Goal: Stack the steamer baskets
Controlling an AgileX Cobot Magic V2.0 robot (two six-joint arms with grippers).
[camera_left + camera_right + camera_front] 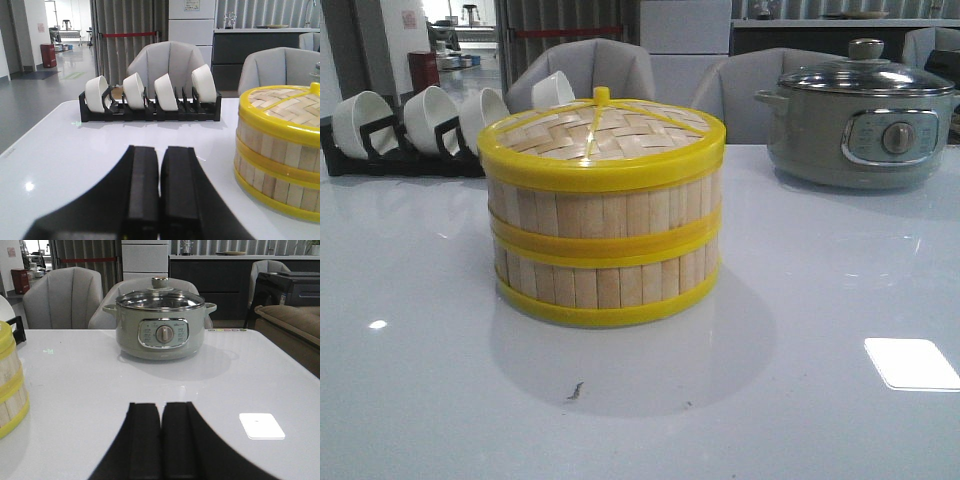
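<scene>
No text, brand or number can be read. A small mark is printed above the dial on the control panel of the grey-green electric pot [160,325], but it is too small to be made out. Papers pinned on the far walls are likewise too blurred to be read.

Bamboo-slat steamer baskets [605,255], glossy yellow rims, glossy white table [820,400]

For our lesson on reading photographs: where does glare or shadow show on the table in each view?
Front view: a small bright glare patch on the table at the left, and a soft shadow before the steamer baskets. Left wrist view: small glints at the left. Right wrist view: the pot casts a faint shadow, with glare nearby.
</scene>
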